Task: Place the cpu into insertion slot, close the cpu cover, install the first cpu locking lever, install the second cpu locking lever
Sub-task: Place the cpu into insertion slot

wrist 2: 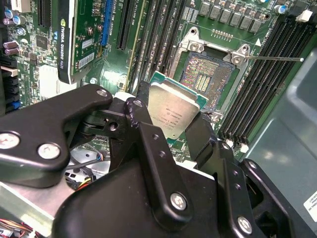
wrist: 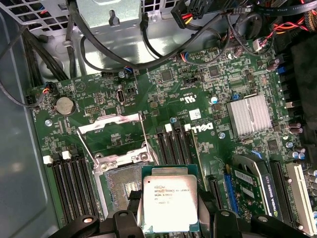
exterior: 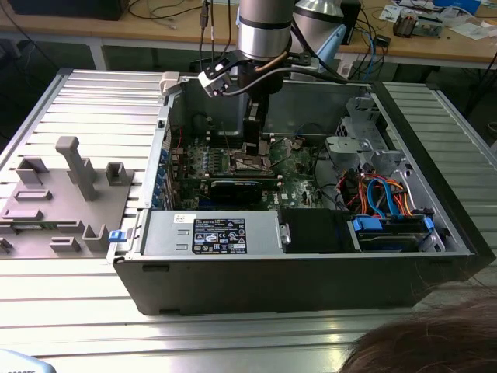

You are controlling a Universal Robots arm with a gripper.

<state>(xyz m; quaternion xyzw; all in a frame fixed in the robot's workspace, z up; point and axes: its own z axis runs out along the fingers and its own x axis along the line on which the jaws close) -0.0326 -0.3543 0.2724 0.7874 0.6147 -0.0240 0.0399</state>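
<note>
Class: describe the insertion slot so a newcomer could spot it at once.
Inside the open computer case, find the green circuit board. Between its two banks of long black memory slots lies the insertion slot: square, silver-rimmed, filled with tiny contacts.

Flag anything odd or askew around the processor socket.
Nothing looks damaged. The cpu is clamped between the fingers, not seated in the insertion slot, and the cpu cover stands open.
</note>
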